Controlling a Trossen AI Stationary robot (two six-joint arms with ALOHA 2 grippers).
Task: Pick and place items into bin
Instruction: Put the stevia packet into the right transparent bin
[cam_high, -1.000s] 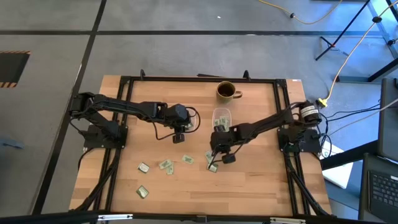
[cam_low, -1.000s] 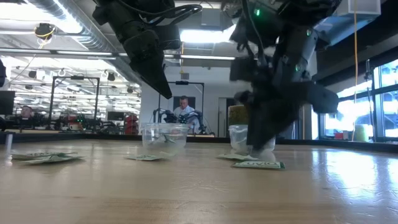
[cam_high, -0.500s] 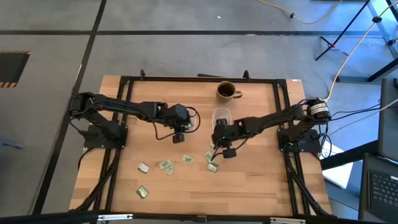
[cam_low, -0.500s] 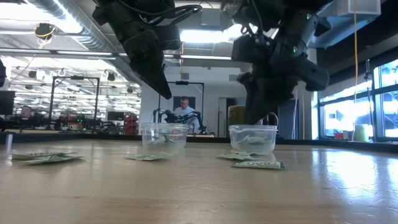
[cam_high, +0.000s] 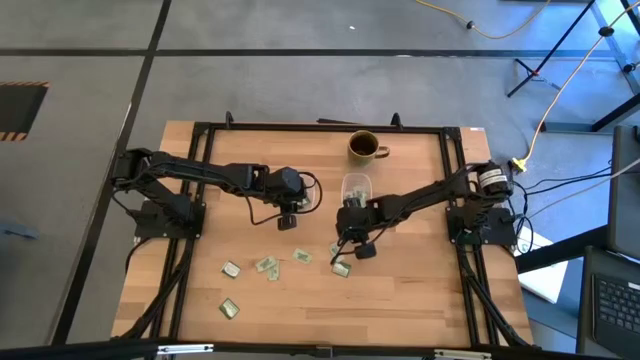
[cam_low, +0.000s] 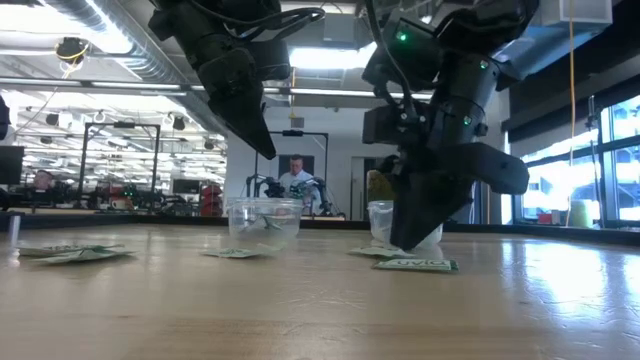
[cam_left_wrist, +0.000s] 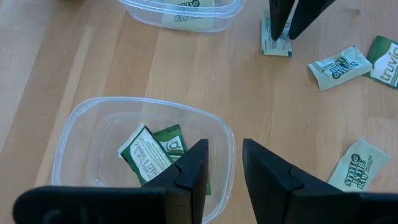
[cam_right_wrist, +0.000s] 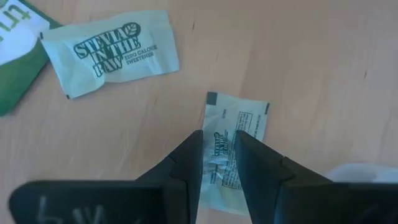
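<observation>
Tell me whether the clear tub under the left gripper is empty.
Not empty: the clear tub holds at least two green-and-white packets, seen past the left gripper.
</observation>
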